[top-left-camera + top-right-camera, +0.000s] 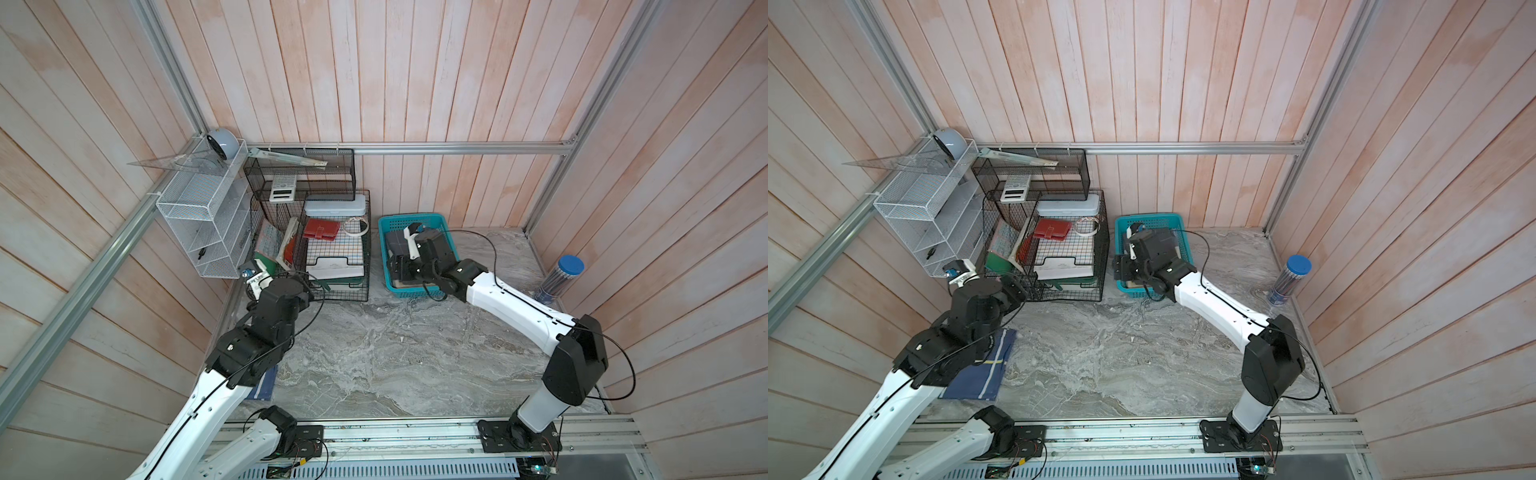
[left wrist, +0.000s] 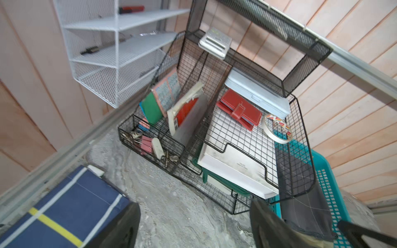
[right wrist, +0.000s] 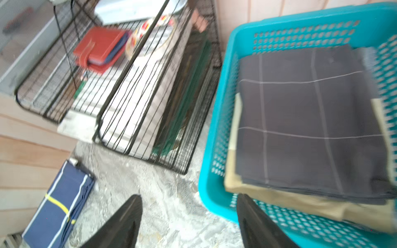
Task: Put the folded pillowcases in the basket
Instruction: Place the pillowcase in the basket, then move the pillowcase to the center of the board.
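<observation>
The grey folded pillowcase [image 3: 300,118] lies flat in the basket [image 3: 217,120] on a tan cloth [image 3: 279,199], and the left tool [image 2: 195,203] and right tool [image 3: 189,197] have their fingers spread apart, holding nothing (a blue folded pillowcase [image 2: 64,204] lies on the surface [image 1: 395,353]).

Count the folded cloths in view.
3. A grey checked one lies on top in the turquoise basket, a tan one under it, and a navy one on the table outside it. Others may hide below.
</observation>
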Robot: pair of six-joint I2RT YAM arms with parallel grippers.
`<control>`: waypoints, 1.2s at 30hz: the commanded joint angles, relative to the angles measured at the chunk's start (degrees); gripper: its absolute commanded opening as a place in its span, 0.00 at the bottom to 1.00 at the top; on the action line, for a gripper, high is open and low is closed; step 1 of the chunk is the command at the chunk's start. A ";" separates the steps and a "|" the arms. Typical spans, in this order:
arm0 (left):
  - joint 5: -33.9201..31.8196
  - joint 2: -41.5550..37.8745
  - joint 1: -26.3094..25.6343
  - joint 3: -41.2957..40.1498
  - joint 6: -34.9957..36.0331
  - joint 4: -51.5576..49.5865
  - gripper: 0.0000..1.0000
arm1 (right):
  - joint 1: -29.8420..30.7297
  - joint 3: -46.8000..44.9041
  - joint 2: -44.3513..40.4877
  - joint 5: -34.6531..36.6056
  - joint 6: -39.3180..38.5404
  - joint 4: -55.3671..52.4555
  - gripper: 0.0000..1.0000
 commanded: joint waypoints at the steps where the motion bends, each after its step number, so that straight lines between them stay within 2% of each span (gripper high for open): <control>1: -6.08 -4.42 0.36 0.46 2.11 -7.53 0.86 | 6.42 -1.11 2.72 6.15 -3.27 4.10 0.77; 8: -12.40 -15.93 0.35 1.92 2.36 -12.71 0.87 | 18.48 14.08 18.64 6.23 -7.88 1.81 0.79; 15: -16.01 -25.46 0.28 0.23 1.29 -16.04 0.92 | 27.83 42.69 40.16 5.63 -14.20 -9.34 0.80; 22: -16.52 -30.18 0.27 -1.98 1.22 -17.14 0.93 | 30.83 72.98 60.89 1.84 -15.96 -19.39 0.81; 24: -16.38 -30.89 0.29 -2.29 1.28 -17.14 0.93 | 30.80 75.94 63.88 0.76 -15.65 -18.64 0.81; 29: -16.08 -32.48 0.32 -3.32 1.53 -15.98 0.94 | 30.87 75.08 66.72 -2.75 -16.60 -12.99 0.85; 36: -14.59 -32.51 0.32 -3.96 2.38 -14.73 0.96 | 31.82 79.04 72.23 0.41 -19.48 -13.94 0.88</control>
